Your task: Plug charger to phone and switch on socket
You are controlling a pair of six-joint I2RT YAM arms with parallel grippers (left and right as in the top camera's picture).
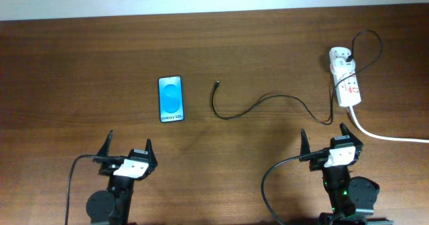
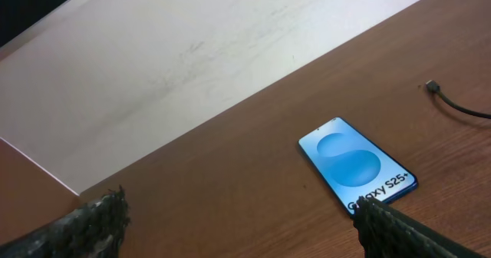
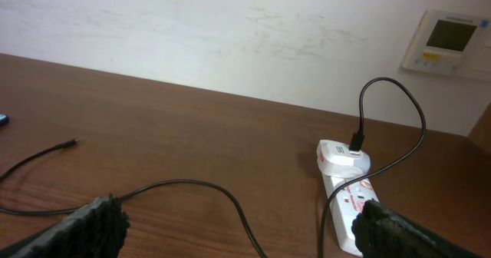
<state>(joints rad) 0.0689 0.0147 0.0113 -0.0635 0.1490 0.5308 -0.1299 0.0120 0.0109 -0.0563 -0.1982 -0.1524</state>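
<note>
Charger (image 1: 275, 96) is slack on the worktop (image 1: 67, 64). Far end is already in the power strip (image 1: 347, 81); free plug tip (image 1: 216, 84) lies just right of the phone (image 1: 170, 98), not touching.

Risks, as I judge them:
- Tip is thin and flat on the wood, so a pinch could slip or twist it off-axis.
- Phone is loose, so pushing the plug in may slide it unless the other arm braces it.
- Pressing the switch could shove the light strip.

Left gripper (image 1: 128, 146) is wide open and empty, with the phone ahead of it and slightly right, well apart. Right gripper (image 1: 324, 139) is also wide open and empty, with the strip near, ahead and slightly right. Tip sits ahead, roughly between the two.
</note>
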